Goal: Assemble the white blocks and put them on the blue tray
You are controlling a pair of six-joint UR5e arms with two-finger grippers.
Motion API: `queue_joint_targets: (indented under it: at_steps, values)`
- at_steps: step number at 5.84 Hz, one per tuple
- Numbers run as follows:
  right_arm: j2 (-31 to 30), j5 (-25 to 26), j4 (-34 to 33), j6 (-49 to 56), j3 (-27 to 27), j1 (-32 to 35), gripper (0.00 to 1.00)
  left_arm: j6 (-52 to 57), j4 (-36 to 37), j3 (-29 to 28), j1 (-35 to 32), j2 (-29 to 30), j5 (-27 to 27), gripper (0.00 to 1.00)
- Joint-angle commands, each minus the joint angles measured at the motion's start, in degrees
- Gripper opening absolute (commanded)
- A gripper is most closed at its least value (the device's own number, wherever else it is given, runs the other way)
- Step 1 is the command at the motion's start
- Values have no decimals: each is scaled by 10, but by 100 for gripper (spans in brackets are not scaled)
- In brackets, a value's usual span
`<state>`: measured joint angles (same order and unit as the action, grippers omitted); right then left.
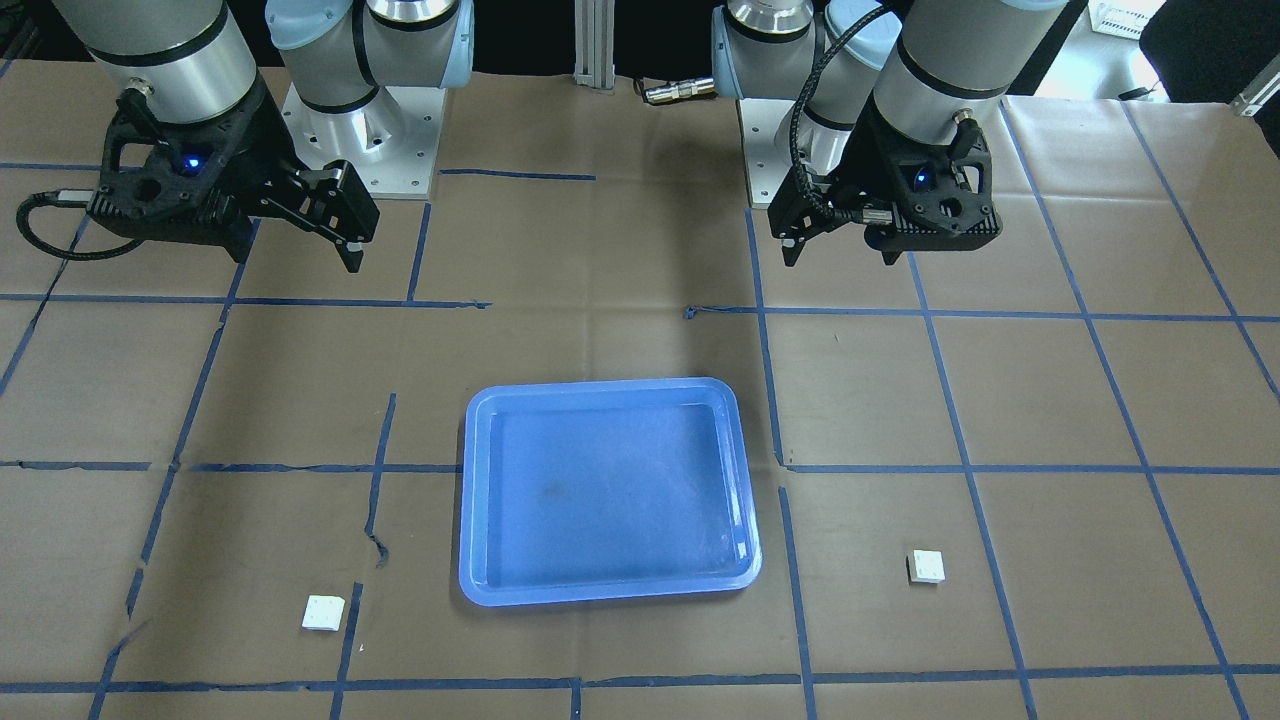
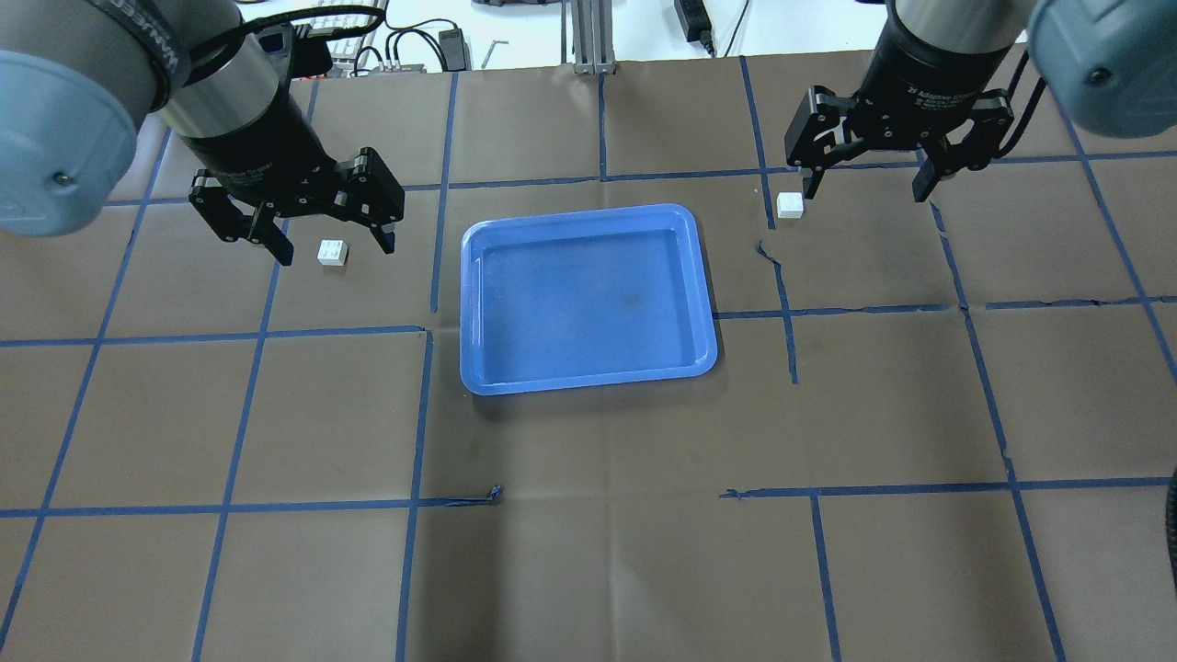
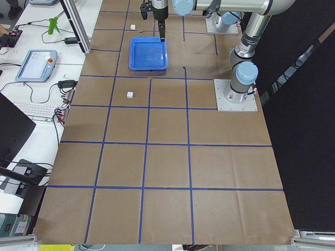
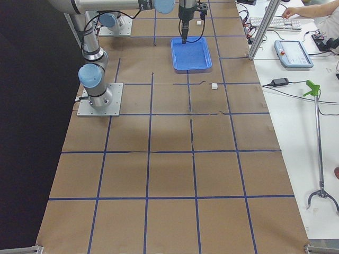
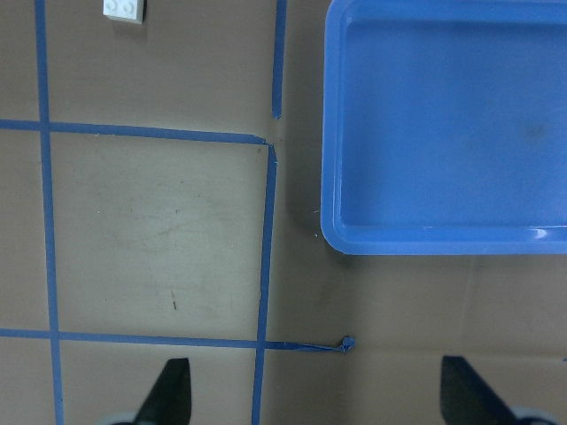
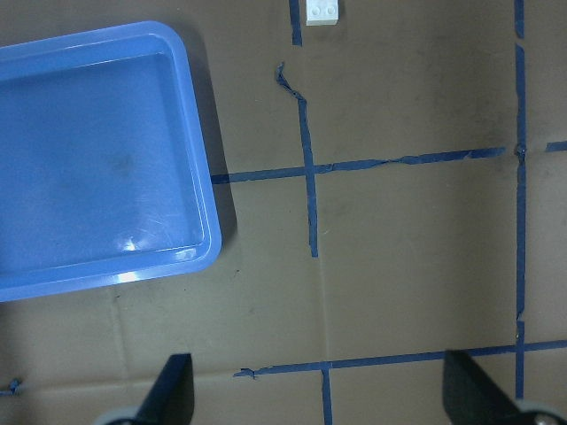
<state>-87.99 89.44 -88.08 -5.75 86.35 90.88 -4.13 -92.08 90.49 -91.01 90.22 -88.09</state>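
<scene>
Two white blocks lie apart on the brown paper, one on each side of the blue tray (image 2: 588, 383). One block (image 2: 333, 252) lies left of the tray, and the other block (image 2: 789, 204) lies right of it. My left gripper (image 2: 337, 250) is open and empty, held high above the table; the left block shows at the top edge of the left wrist view (image 5: 122, 9). My right gripper (image 2: 866, 190) is open and empty, also held high; the right block shows at the top of the right wrist view (image 6: 322, 11). The tray (image 1: 600, 386) holds nothing.
The table is covered in brown paper with a grid of blue tape lines (image 2: 414, 414). The arm bases (image 1: 370, 140) stand at the robot's edge of the table. A keyboard, a pendant and cables lie on a side bench (image 3: 36, 65) beyond the table.
</scene>
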Motion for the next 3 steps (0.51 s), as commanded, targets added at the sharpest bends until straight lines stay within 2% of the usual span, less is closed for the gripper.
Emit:
queue_joint_targets:
  at_steps: [1,3]
  values:
    - [0,1,-4,1,2,0,100,21,2,-1,1,0,-2,99]
    - [0,1,-4,1,2,-1,100,43,4,-1,3,0,-2,99]
